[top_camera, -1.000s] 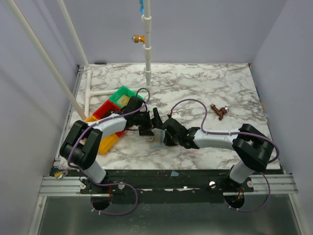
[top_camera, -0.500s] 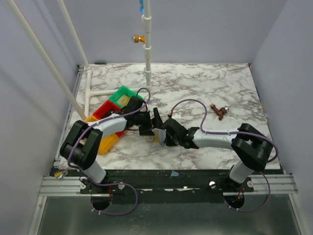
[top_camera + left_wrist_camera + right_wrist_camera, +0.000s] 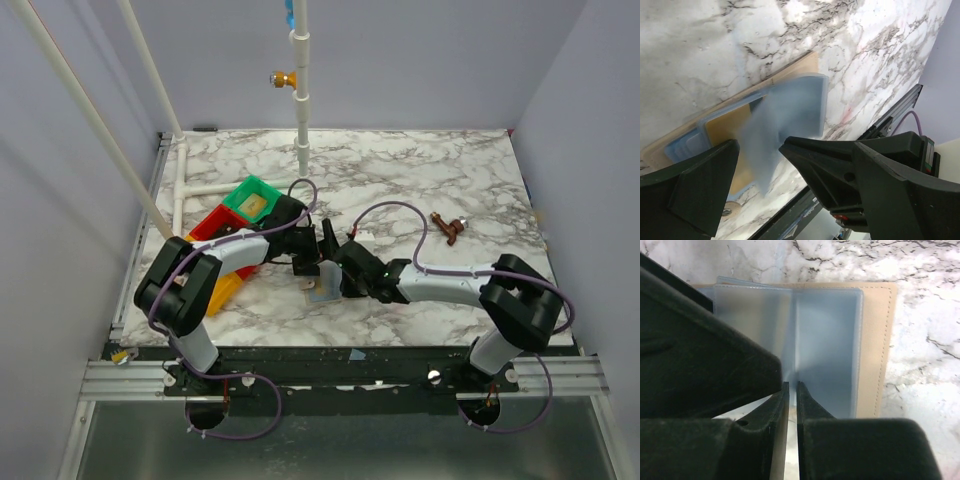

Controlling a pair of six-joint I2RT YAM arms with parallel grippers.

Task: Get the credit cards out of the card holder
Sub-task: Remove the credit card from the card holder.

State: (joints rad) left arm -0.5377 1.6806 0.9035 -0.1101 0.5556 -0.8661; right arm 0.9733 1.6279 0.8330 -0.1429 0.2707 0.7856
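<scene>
The left arm (image 3: 235,258) has swung closer to the card holder (image 3: 881,345), open on the surface (image 3: 420,180), where the left tool (image 3: 759,150) stands spread around a lifted sleeve (image 3: 790,115) while the right tool (image 3: 790,386), pressed almost together, apparently pinches its fold steady, a tan-gold credit card (image 3: 722,127) still inside.

Tan card holder (image 3: 876,340) open flat, grey-blue inside; gold credit card (image 3: 727,125) sleeved.

Marble table (image 3: 420,170) bears card holder (image 3: 322,291), 3 trays (image 3: 212,225).
</scene>
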